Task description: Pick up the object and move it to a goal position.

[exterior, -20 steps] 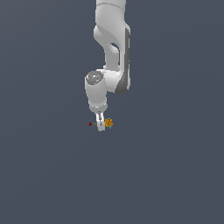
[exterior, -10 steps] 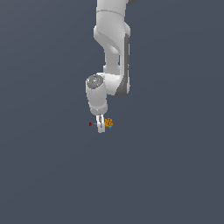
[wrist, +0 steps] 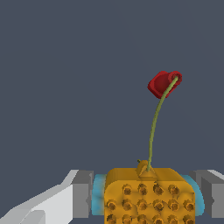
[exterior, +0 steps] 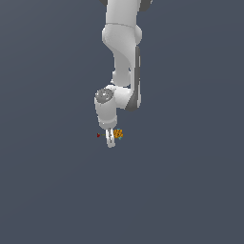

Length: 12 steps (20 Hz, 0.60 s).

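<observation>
My hand: my gripper (exterior: 110,141) hangs at the end of my white arm (exterior: 122,57), pointing down. In the wrist view its two gray pads (wrist: 82,194) sit on either side of the orange lump, pressed up against the blue bits on its sides. So I think my hand is closed on it.

The thing: the object (wrist: 148,194) is a little orange lump with bumps all over. A thin green stem (wrist: 154,127) grows out of its top and ends in a small red tip (wrist: 164,83). In the exterior view the lump (exterior: 118,134) peeks out at my fingers on the exterior view's right, and the red tip (exterior: 98,135) pokes out on the exterior view's left.

The floor: it is plain dark gray all around. I see no edge or corner to place things by. I cannot tell if the lump rests on the floor or is up in the air.

Done: I think reaching the lump and grabbing it are done.

Left: I think I need to lift it and carry it to the goal. No goal mark shows in either view, so I cannot tell how far I have to go.

Watch out: the lump fills nearly all the space between my pads, so it may slip if my squeeze is weak.
</observation>
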Each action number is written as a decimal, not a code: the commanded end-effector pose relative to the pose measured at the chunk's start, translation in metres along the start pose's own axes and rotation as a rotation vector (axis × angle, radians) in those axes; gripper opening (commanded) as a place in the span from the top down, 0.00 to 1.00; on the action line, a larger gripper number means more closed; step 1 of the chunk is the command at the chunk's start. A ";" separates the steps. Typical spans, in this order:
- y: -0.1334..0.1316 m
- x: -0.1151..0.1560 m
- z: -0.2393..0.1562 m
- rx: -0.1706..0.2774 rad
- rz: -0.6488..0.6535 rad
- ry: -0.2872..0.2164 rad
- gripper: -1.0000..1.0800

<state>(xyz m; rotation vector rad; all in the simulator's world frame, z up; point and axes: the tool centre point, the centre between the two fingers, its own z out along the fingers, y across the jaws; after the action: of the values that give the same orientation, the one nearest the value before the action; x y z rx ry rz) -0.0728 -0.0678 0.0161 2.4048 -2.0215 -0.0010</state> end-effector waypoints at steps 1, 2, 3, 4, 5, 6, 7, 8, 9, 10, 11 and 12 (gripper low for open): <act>0.000 0.000 0.001 0.000 0.000 0.000 1.00; 0.000 0.000 0.001 0.000 0.000 0.000 1.00; 0.000 0.000 0.001 0.000 0.000 0.000 1.00; 0.000 0.000 0.001 0.000 0.000 0.000 1.00; 0.000 0.000 0.001 0.000 0.000 0.000 1.00; 0.000 0.000 0.001 0.000 0.000 0.000 1.00; 0.000 0.000 0.001 0.000 0.000 0.000 1.00; 0.000 0.000 0.001 0.000 0.000 0.000 1.00; 0.000 0.000 0.001 0.000 0.000 0.000 1.00; -0.001 0.000 0.000 0.002 0.000 0.000 1.00; -0.001 0.000 0.000 0.002 0.000 0.000 1.00; -0.002 0.000 0.000 0.002 0.000 0.000 1.00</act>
<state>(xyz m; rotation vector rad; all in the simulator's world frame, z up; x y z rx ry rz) -0.0719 -0.0677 0.0162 2.4059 -2.0224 0.0008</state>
